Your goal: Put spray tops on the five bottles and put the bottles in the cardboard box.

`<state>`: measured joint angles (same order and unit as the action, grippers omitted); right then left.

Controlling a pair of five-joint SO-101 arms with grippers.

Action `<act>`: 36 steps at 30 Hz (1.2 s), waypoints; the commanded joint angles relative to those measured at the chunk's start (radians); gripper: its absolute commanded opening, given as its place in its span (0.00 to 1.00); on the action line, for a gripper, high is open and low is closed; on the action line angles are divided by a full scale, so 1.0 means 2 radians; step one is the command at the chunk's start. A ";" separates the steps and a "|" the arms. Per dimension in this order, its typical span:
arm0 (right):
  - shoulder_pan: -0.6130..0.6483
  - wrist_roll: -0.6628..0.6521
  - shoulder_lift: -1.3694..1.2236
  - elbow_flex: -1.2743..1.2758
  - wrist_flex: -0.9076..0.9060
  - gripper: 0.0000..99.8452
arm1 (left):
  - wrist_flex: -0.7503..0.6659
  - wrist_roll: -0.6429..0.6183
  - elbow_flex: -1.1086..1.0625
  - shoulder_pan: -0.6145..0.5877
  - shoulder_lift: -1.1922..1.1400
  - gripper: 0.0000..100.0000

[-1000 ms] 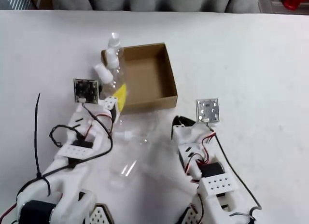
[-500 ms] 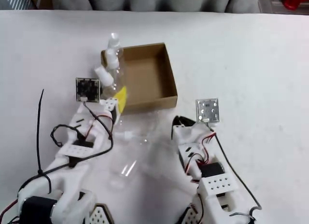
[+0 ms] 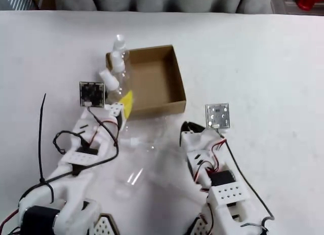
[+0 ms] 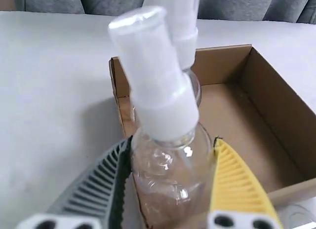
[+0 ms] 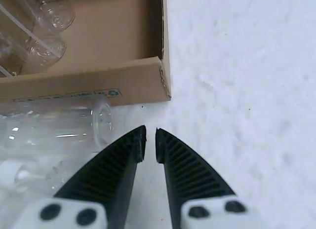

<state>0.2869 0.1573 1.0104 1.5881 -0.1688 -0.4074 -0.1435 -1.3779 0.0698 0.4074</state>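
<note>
Black right tool (image 5: pixel 150 136) with fingers nearly touching, low over the white tabletop (image 5: pixel 237 66), cardboard box (image 5: pixel 89 86) corner just ahead, clear bottles (image 5: pixel 47 47) inside it, a fallen bottle (image 5: pixel 54 133) on its side just outside the box wall

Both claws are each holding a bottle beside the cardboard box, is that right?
Not quite. The left claw holds a capped bottle at the cardboard box, but the right wrist view shows the right claw shut on nothing, with a lying bottle beside it.
</note>
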 commanded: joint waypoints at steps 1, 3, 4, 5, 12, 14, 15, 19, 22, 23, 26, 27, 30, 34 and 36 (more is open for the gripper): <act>-0.007 -0.001 0.007 -0.003 0.007 0.02 | -0.009 0.005 0.006 0.007 -0.002 0.02; -0.007 -0.001 0.007 -0.003 0.007 0.02 | -0.009 0.005 0.006 0.007 -0.002 0.02; -0.007 -0.001 0.007 -0.003 0.007 0.02 | -0.009 0.005 0.006 0.006 -0.002 0.02; -0.007 -0.001 0.007 -0.003 0.007 0.02 | -0.009 0.005 0.006 0.006 -0.002 0.02; -0.007 -0.001 0.007 -0.003 0.007 0.02 | -0.009 0.005 0.006 0.005 -0.002 0.03; -0.007 -0.001 0.007 -0.003 0.007 0.02 | -0.008 0.005 0.005 0.005 -0.002 0.06; -0.007 -0.001 0.007 -0.003 0.007 0.02 | -0.008 0.004 0.005 0.005 -0.002 0.09; -0.007 -0.001 0.007 0.001 0.007 0.02 | 0.021 0.002 0.005 0.007 -0.002 0.22; -0.007 -0.001 0.007 0.002 0.007 0.02 | 0.028 0.002 0.007 0.006 -0.002 0.28; -0.007 -0.001 0.007 0.002 0.007 0.02 | 0.028 0.001 0.007 0.004 -0.002 0.29; -0.007 -0.001 0.007 0.002 0.007 0.02 | 0.031 0.001 0.007 0.004 -0.002 0.33; -0.007 -0.001 0.007 0.002 0.007 0.02 | 0.031 0.001 0.006 0.004 -0.002 0.34; -0.007 -0.001 0.007 0.002 0.008 0.02 | 0.031 0.001 0.005 0.004 -0.002 0.36; -0.007 -0.001 0.007 0.002 0.008 0.02 | 0.031 0.001 0.005 0.004 -0.002 0.36; -0.007 -0.001 0.007 0.002 0.008 0.02 | 0.031 0.001 0.005 0.004 -0.002 0.36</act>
<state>0.2823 0.1573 1.0104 1.6034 -0.1688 -0.3491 -0.1450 -1.3779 0.0713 0.4058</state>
